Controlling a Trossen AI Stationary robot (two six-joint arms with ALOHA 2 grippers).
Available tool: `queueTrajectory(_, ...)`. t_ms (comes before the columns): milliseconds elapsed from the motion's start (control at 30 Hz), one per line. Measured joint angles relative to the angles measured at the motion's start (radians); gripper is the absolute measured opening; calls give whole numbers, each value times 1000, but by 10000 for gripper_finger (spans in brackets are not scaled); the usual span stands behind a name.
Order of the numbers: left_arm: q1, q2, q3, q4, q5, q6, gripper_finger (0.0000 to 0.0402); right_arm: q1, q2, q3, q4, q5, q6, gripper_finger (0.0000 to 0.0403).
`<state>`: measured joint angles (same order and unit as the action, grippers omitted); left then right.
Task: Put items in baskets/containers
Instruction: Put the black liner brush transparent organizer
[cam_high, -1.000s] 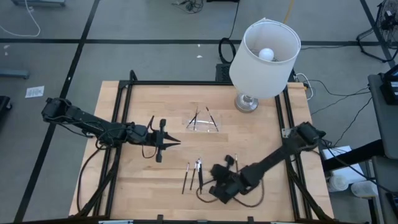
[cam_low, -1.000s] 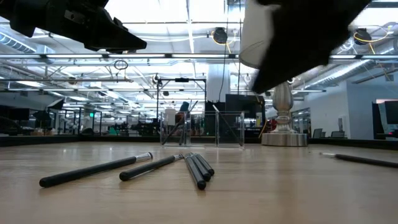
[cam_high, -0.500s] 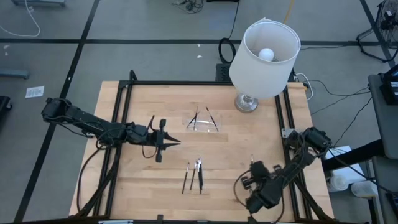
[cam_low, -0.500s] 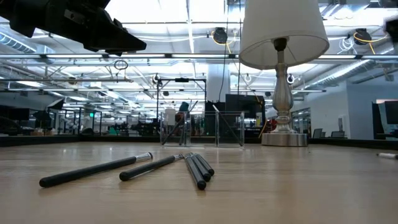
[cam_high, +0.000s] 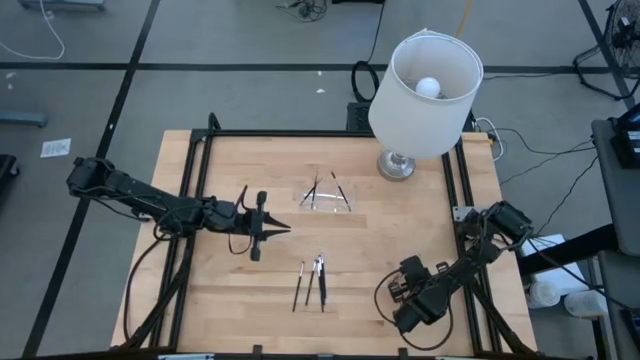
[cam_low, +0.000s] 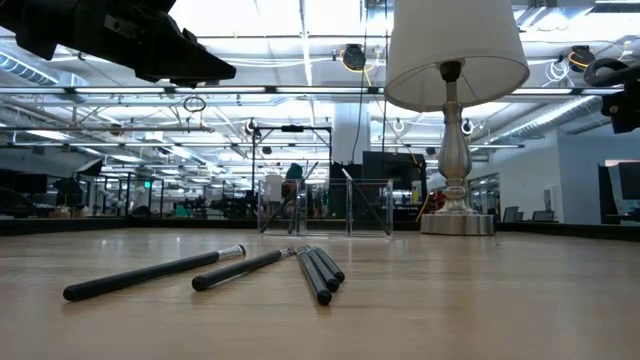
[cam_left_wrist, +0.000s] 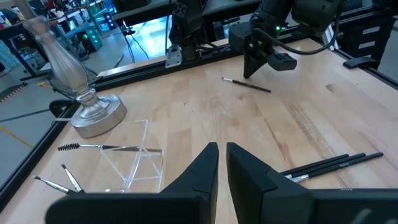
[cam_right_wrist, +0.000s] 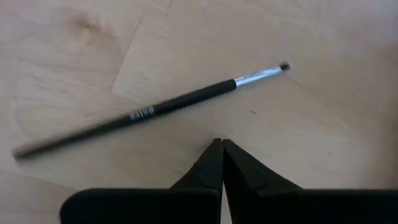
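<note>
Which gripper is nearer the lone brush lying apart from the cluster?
Right. The right gripper hovers just over the lone brush, fingers shut; the left gripper waits across the table, near the clear tray.

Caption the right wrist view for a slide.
Right claw, fingers shut and empty, above a thin black makeup brush with a silvery ferrule lying loose on the pale wooden table.

Probably a robotics lab: exposed ceiling trusses (cam_low: 300, 95), equipment racks (cam_low: 385, 185) (hazy, far off), floor cables (cam_high: 30, 40).
</note>
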<state>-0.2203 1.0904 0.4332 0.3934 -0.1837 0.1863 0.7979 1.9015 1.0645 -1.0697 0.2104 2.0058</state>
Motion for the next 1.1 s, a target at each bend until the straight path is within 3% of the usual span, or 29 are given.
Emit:
queueTrajectory(367,0,0,0,0,0,2,42,-2,5,-1,-25,3,2,0)
queueTrajectory(567,0,0,0,1,0,-6,42,-20,6,-3,-79,55,2,0)
queueTrajectory(867,0,0,0,4,0,-7,42,-83,1,-95,-49,90,-32,0)
queueTrajectory(1100,0,0,0,8,-1,-1,42,-121,8,-118,-75,202,-81,0)
